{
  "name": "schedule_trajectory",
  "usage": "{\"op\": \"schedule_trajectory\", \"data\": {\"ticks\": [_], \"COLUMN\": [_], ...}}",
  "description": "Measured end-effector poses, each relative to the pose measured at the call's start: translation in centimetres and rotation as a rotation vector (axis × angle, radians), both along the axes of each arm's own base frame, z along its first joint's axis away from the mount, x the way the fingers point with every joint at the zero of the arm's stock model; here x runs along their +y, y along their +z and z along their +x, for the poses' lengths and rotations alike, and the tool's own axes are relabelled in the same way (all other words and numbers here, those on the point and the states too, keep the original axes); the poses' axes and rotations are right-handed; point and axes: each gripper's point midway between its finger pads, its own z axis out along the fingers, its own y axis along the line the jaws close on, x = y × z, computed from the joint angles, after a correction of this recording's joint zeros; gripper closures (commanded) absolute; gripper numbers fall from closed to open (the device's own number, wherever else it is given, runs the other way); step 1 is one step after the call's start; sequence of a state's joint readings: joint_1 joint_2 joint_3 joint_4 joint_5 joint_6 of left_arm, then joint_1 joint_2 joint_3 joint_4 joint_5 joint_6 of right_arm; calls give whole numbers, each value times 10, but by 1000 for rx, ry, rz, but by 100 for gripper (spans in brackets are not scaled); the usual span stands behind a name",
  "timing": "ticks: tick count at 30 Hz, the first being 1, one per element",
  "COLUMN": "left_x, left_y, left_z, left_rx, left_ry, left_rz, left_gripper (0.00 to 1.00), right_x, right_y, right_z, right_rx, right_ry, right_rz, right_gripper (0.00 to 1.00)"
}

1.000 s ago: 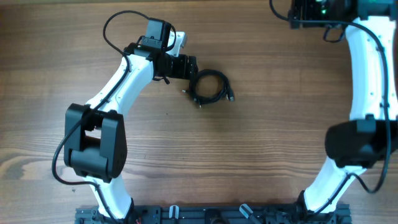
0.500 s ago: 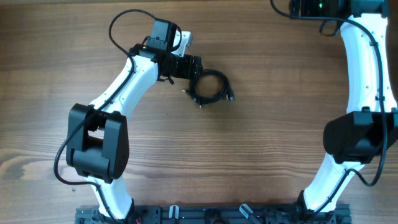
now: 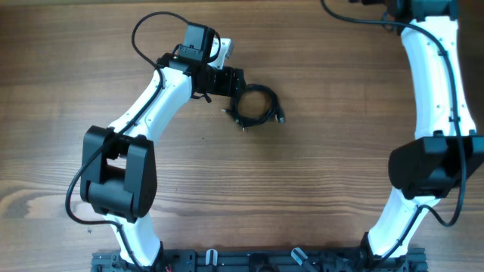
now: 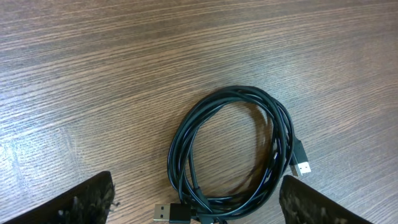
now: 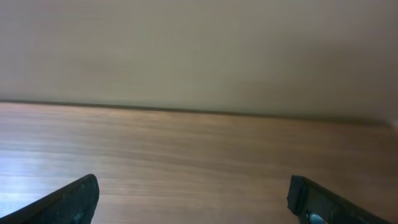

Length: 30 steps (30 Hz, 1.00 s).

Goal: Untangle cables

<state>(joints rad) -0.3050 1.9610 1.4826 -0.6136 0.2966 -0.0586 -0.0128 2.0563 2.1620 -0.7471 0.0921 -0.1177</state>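
Overhead view: shows a small coil of thin black cables [image 3: 255,106] on the wooden table [image 3: 318,189], toward the far side, a bit left of the middle.
Left side: left gripper [image 3: 240,81] right at the coil's left edge, fingers [image 4: 93,199] spread wide, pinching nothing.
Left wrist view: shows the coil flat and round, many loops on top of each other, its near edge between the two fingers.
Plug ends: one silver USB plug [image 4: 302,164] at the right of the coil; a second plug [image 4: 166,213] at the bottom, near one finger.
Right side: right gripper [image 5: 202,205] well apart from the coil, spread wide, holding nothing; only bare wood and a wall [image 5: 199,50] ahead of it.
Step in hand: looks like lining up to grab the coil; nothing pulled loose yet.
How to do it well: come straight down, fingers onto bare wood, strands in between; best to pinch one plug end or a few strands, not the whole bunch.
After the pinch: squeeze tight first, against slipping of such thin cords; then lift slow and low, and look for a free loop.
Watch out: no hard tug, likely to pull a knot tighter.
Other helper: right gripper probably needed closer, to hold the rest of the coil down during the pull.
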Motion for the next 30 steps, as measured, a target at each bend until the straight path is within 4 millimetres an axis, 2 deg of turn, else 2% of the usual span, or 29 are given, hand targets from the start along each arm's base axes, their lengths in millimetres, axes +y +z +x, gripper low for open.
{"op": "schedule_trajectory", "data": {"ticks": [2, 5, 8, 13, 16, 19, 23, 27, 30], "left_x": [1, 2, 2, 2, 2, 4, 5, 5, 6], "left_y": [0, 0, 0, 0, 1, 0, 0, 0, 0], "left_z": [0, 1, 3, 4, 5, 5, 6, 6, 6], "left_rx": [-2, -5, -12, -17, -21, -22, -24, -25, -27], "left_ry": [3, 7, 8, 9, 10, 14, 17, 18, 20], "left_rz": [6, 12, 13, 13, 15, 21, 28, 29, 34], "left_gripper": [11, 11, 11, 11, 11, 11, 11, 10, 10], "right_x": [-22, -57, -70, -53, -40, -22, 0, 16, 22], "right_y": [0, 2, 15, 38, 48, 48, 30, -9, -37], "right_z": [-5, -23, -46, -79, -87, -89, -85, -86, -98], "right_rx": [1, -24, -89, -176, -204, -210, -200, -174, -172], "right_ry": [-41, -105, -140, -115, -88, -53, -8, 16, 21], "right_rz": [-1, -1, -10, -12, -10, -6, 2, 3, -6], "right_gripper": [0, 0, 0, 0, 0, 0, 0, 0, 0]}}
